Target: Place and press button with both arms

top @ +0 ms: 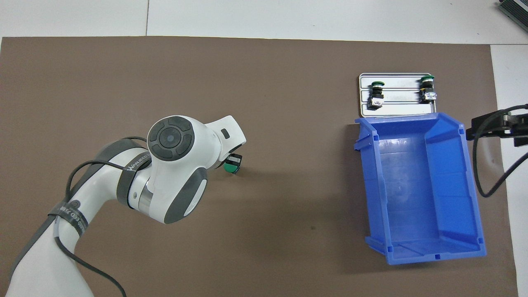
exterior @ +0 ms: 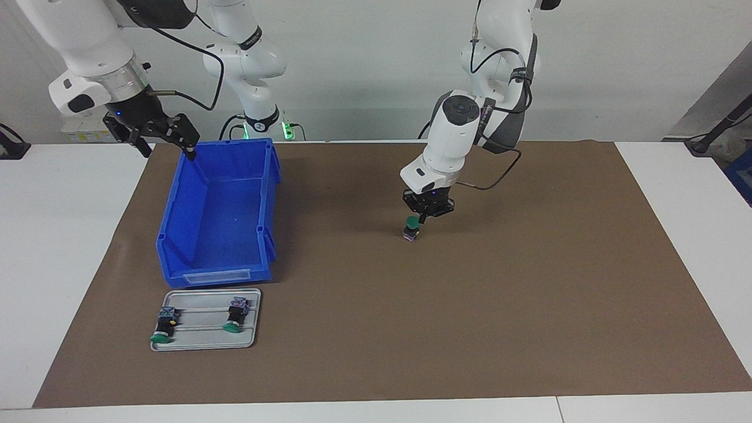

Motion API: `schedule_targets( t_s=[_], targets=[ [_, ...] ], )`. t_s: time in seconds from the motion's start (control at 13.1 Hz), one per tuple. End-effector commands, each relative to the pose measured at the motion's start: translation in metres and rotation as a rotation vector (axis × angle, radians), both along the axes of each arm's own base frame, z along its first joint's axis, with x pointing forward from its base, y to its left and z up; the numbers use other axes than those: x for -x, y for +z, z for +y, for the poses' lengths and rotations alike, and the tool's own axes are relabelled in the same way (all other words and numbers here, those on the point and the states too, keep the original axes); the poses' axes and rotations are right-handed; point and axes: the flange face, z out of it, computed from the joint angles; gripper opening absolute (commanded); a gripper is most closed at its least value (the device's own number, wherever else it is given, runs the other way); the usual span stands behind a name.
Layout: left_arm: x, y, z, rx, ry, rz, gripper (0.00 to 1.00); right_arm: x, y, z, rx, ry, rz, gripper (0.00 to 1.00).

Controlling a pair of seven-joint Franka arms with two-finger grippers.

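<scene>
The button (exterior: pixel 412 230) stands upright on the brown mat (exterior: pixel 529 294) near the table's middle, its green cap (top: pixel 229 167) on top. My left gripper (exterior: pixel 421 218) is shut with nothing in it. It hangs straight down over the button, and its joined fingertips are a little above the cap's edge. From overhead the left gripper (top: pixel 234 160) covers part of the cap. My right gripper (exterior: pixel 167 148) waits open in the air over the end of the blue bin (exterior: pixel 176 205) farthest from the robots; only part of this right gripper (top: pixel 480 126) shows in the overhead view.
The empty blue bin (top: pixel 472 198) sits toward the right arm's end of the table. A grey tray (exterior: pixel 202 343) lies just farther from the robots than the bin, with two similar buttons (exterior: pixel 163 324) (exterior: pixel 235 315) lying on their sides on it.
</scene>
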Motion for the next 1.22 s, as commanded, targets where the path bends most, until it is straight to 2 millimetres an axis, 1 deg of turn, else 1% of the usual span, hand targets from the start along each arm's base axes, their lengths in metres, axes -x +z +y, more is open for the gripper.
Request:
schedule_targets(
  t_s=[0.0,0.3,0.46,0.53,0.61,0.69,0.84,0.91,0.99,1.07,1.14],
  targets=[
    [-0.002,-0.011,-0.01,-0.016,0.001,-0.009,0.0,0.004,0.0,0.0,-0.008,0.023,-0.004,0.99],
    [0.007,-0.037,-0.02,-0.029,-0.014,0.012,0.0,0.004,0.0,0.0,-0.008,0.023,-0.004,0.99],
    [0.01,-0.043,-0.018,-0.035,-0.016,0.02,0.0,0.004,0.0,0.0,-0.008,0.023,-0.004,0.99],
    [0.011,-0.042,-0.017,-0.04,-0.016,0.029,0.0,0.004,0.0,0.0,-0.008,0.023,-0.004,0.99],
    [0.008,-0.037,-0.019,-0.038,-0.017,0.025,0.0,0.004,0.0,0.0,-0.008,0.023,-0.004,0.99],
    [0.007,-0.026,-0.02,-0.034,-0.017,0.02,0.0,0.004,0.0,0.0,-0.009,0.023,-0.004,0.99],
    [0.004,0.0,-0.016,-0.043,-0.015,0.032,0.0,0.004,0.0,0.0,-0.008,0.023,-0.004,0.99],
    [0.001,0.012,-0.013,-0.041,-0.014,0.027,0.37,0.004,0.0,0.0,-0.008,0.023,-0.004,0.99],
    [0.001,0.024,-0.01,-0.035,-0.011,0.015,0.67,0.004,0.0,0.0,-0.008,0.023,-0.004,0.99],
    [0.0,0.035,-0.007,-0.027,-0.011,-0.001,0.92,0.004,0.0,0.0,-0.008,0.023,-0.004,0.99],
    [-0.004,0.045,0.004,-0.02,-0.006,-0.016,1.0,0.004,0.0,0.0,-0.008,0.023,-0.004,0.99]
  ],
)
